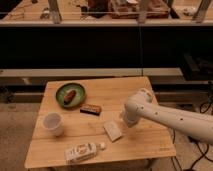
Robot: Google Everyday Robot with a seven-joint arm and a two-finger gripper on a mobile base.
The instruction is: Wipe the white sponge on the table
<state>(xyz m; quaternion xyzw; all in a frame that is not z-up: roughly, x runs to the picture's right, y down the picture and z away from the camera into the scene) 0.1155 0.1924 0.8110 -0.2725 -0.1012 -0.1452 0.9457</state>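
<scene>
The white sponge lies flat on the bamboo-coloured table, a little right of its middle and towards the front. My white arm reaches in from the right. My gripper is at the arm's end, just right of and above the sponge's far right corner, close to the tabletop. The arm's bulk hides most of it.
A green plate with a brown food item stands at the back left. A dark brown wrapped bar lies next to it. A white cup stands at the left. A white printed carton lies at the front edge.
</scene>
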